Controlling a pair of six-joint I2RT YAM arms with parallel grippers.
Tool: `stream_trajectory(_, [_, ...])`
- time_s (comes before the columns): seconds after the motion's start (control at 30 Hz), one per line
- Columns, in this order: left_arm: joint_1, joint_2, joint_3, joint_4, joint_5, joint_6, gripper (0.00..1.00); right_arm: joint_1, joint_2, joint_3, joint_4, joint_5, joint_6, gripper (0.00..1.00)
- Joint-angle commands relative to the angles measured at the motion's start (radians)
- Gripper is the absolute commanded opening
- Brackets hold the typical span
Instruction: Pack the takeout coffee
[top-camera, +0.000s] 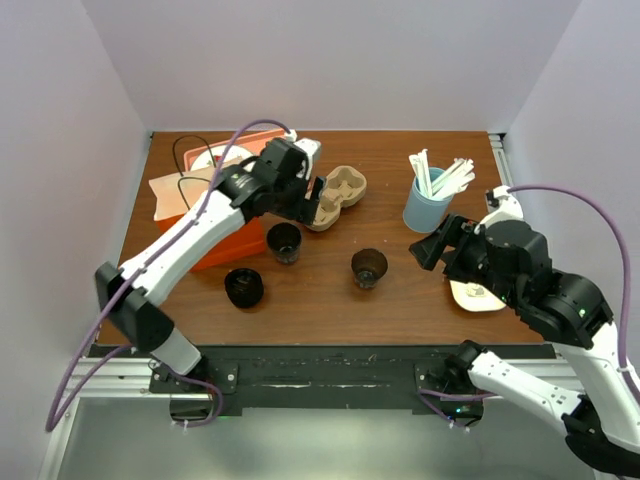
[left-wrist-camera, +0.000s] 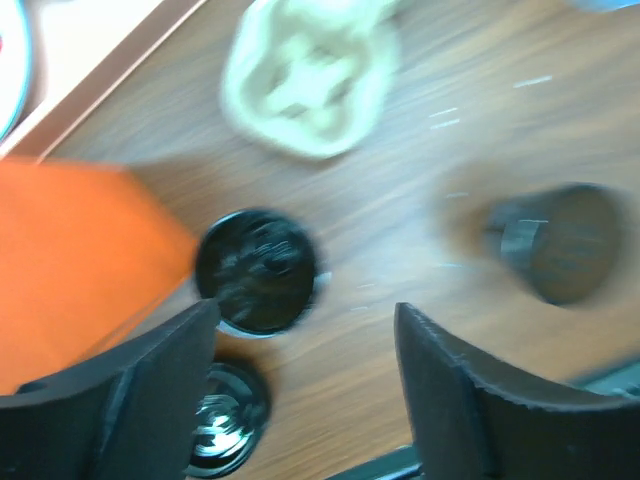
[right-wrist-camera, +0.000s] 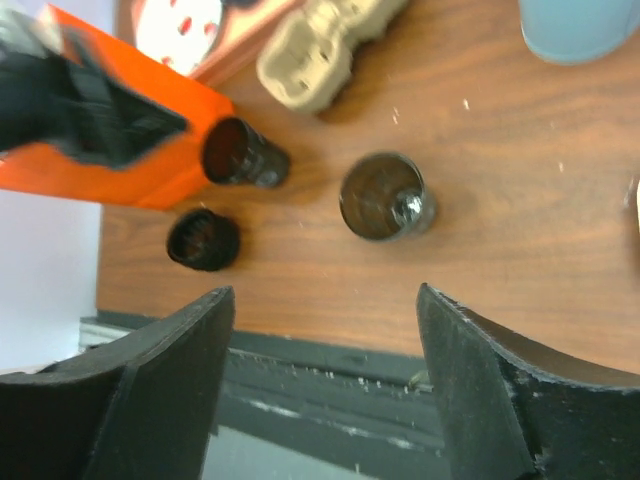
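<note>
Takeout coffee (top-camera: 284, 242): upright on the table (top-camera: 330, 300), just beside the corner of the orange bin (top-camera: 228, 246), open top up.
Left gripper (top-camera: 312, 200): jaws wide, holding nothing, hovering over the table just past the coffee, by the pulp cup carrier (top-camera: 338, 195).
Left wrist view: coffee (left-wrist-camera: 258, 270) sits ahead of the fingertips, closer to the left finger (left-wrist-camera: 170, 350), not touching it. Frame is blurred.
Right gripper (top-camera: 425, 250): jaws wide, empty, well apart from the coffee.
Right wrist view: coffee (right-wrist-camera: 243, 155) far ahead and left of the gripper (right-wrist-camera: 325, 295).
Unlidded cup (top-camera: 368, 267): between the coffee and the right gripper.
Black lid piece (top-camera: 244, 287): near the coffee, on its near side.
</note>
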Motion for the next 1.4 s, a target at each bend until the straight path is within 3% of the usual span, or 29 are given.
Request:
stream_trajectory(0.0, [0.003,-0.163,-0.023,0.146,0.283,0.011,0.85,-0.003,0.030,-0.007,-0.070,-0.041,0.017,0.83])
stream_trajectory(0.13, [0.004,-0.260,-0.092,0.198,0.360,-0.031,1.00,-0.003,0.045,-0.007,-0.087,-0.077,-0.022,0.99])
stream_trajectory(0.73, [0.004,-0.602,-0.386,0.059,0.242,-0.068,1.00,-0.002,0.178,-0.038,-0.069,-0.113,0.001,0.98])
stream_trajectory(0.8, [0.004,-0.608,-0.397,0.018,0.134,-0.117,1.00,-0.002,0.206,-0.026,-0.029,-0.158,-0.005,0.97])
stream_trajectory(1.0, [0.004,-0.584,-0.512,-0.019,0.101,-0.181,0.83,-0.002,0.217,-0.029,0.013,-0.184,-0.002,0.95])
stream_trajectory(1.13, [0.003,-0.469,-0.541,-0.025,0.020,-0.172,0.70,-0.002,0.180,-0.066,0.040,-0.195,0.015,0.94])
stream_trajectory(1.37, [0.004,-0.320,-0.580,0.030,-0.042,-0.132,0.60,-0.002,0.140,-0.047,0.003,-0.169,0.021,0.94])
